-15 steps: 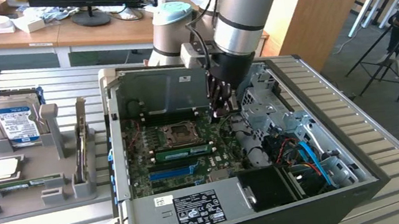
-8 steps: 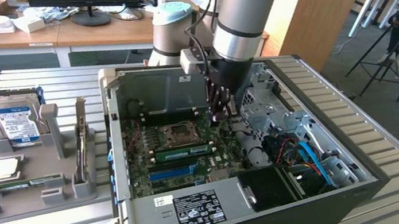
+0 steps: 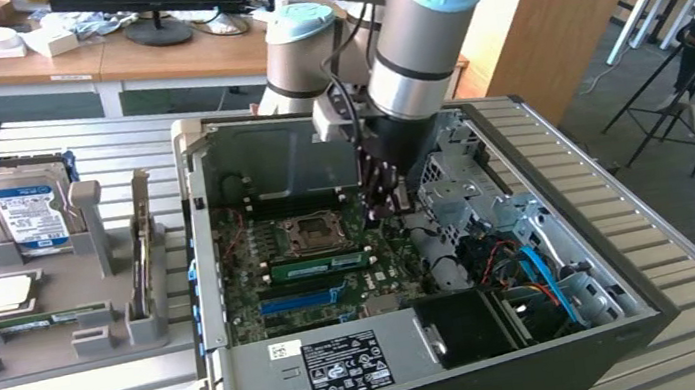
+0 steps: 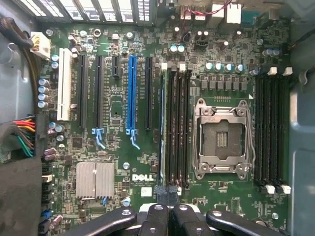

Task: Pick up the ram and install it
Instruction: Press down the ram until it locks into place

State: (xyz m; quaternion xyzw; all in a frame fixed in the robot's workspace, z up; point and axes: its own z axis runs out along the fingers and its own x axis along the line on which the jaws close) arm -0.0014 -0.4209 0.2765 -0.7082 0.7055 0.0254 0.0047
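Closed, empty hand (image 4: 168, 216) hovers above the green Dell motherboard (image 4: 142, 162); one long green RAM stick (image 3: 316, 263) appears seated (second stick's whereabouts unclear).

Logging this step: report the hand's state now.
Hand: closed, poised above the motherboard inside the open computer case; it does not hold the ram.

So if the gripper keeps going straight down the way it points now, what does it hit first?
Most likely the bank of black memory slots beside the empty processor socket. The shut gripper hangs over the motherboard, lined up with those slots. Depth is hard to judge, so the exact slot is uncertain.
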